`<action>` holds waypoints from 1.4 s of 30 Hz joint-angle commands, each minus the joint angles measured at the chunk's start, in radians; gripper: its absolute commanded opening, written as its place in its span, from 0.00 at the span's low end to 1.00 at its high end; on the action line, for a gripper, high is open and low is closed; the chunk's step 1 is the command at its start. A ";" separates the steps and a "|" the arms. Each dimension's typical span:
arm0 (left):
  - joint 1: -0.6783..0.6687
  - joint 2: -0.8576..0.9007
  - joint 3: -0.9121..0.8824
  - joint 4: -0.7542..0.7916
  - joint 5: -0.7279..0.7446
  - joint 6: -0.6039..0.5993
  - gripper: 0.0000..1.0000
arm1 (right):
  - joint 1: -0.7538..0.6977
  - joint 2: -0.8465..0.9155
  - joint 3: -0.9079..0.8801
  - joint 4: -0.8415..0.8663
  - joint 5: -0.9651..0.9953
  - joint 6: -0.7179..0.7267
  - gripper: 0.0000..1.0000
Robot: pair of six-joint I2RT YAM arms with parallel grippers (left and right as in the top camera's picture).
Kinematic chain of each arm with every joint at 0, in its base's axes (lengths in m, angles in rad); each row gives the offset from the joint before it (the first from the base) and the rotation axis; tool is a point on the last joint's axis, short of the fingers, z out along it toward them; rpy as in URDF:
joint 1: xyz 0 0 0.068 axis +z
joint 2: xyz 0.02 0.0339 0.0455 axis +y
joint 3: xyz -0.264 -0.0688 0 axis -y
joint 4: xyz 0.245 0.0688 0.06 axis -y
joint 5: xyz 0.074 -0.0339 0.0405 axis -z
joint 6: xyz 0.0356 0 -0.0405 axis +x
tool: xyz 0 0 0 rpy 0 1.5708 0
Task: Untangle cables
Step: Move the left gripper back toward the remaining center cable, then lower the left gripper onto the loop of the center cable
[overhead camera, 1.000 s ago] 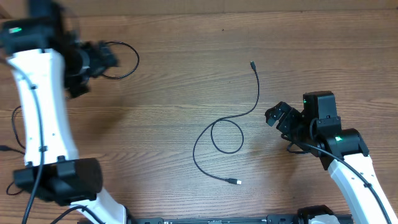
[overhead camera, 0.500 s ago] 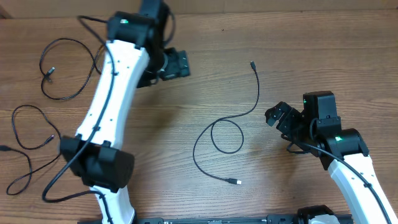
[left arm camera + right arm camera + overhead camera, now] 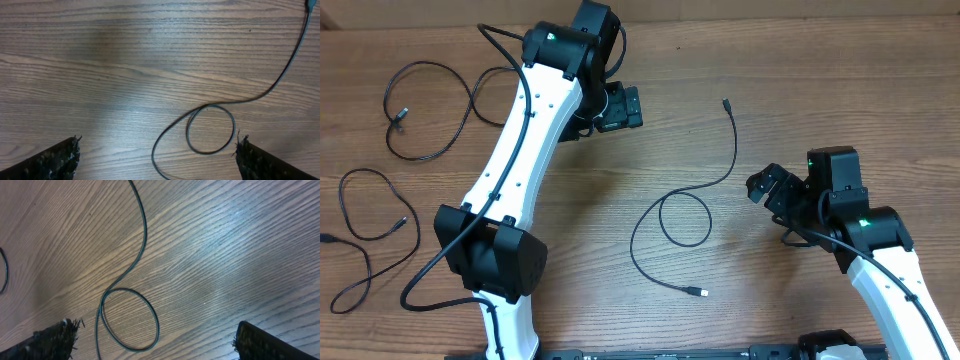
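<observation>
Three thin black cables lie apart on the wooden table. One cable (image 3: 734,140) in the middle curls into a single loop, with a plug at each free end. Two more cables rest at the left, one at the top (image 3: 425,66) and one lower (image 3: 368,171). My left gripper (image 3: 619,107) hangs open at the top middle, left of the looped cable (image 3: 272,87), its fingers (image 3: 60,160) wide apart and holding nothing. My right gripper (image 3: 767,187) stands open just right of the loop (image 3: 145,227), also holding nothing.
The long white left arm (image 3: 520,150) arches from its base at the bottom left up across the table. Thicker black robot wiring (image 3: 500,35) runs along it. The table's far edge (image 3: 770,12) is at the top.
My left arm has swung from the far left corner across to the top middle, uncovering the two left cables. The right arm and the middle cable have not moved.
</observation>
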 commanded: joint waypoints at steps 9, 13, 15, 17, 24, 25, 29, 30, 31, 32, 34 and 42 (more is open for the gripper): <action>-0.003 0.011 0.005 0.004 -0.013 -0.014 0.99 | 0.003 -0.003 0.020 0.004 -0.006 -0.005 1.00; -0.003 0.011 0.005 0.013 -0.012 -0.016 1.00 | 0.003 -0.003 0.020 0.004 -0.006 -0.005 1.00; -0.003 0.011 0.005 0.022 -0.012 -0.031 0.99 | 0.003 -0.003 0.020 0.004 -0.006 -0.005 1.00; -0.003 0.011 0.005 0.025 -0.011 -0.058 0.99 | 0.003 -0.003 0.020 0.004 -0.006 -0.005 1.00; -0.003 0.011 0.005 0.022 -0.009 -0.066 1.00 | 0.003 -0.003 0.020 0.004 -0.006 -0.005 1.00; -0.003 0.011 0.005 0.022 -0.009 -0.067 1.00 | 0.003 -0.003 0.020 0.004 -0.006 -0.005 1.00; -0.004 0.011 0.005 0.022 -0.009 -0.067 0.99 | 0.003 -0.003 0.020 0.004 -0.006 -0.005 1.00; -0.005 0.011 0.005 0.022 -0.009 -0.067 0.99 | 0.003 -0.003 0.020 0.004 -0.006 -0.005 1.00; -0.007 0.011 0.005 0.023 -0.009 -0.067 1.00 | 0.003 -0.003 0.020 0.004 -0.006 -0.005 1.00; -0.009 0.011 0.005 0.022 -0.009 -0.067 1.00 | 0.003 -0.003 0.020 0.004 -0.006 -0.005 1.00; -0.018 0.011 0.004 0.022 -0.010 -0.066 1.00 | 0.003 -0.003 0.020 0.004 -0.006 -0.005 1.00; -0.049 0.015 -0.008 0.049 -0.010 -0.066 1.00 | 0.003 -0.003 0.020 0.004 -0.006 -0.005 1.00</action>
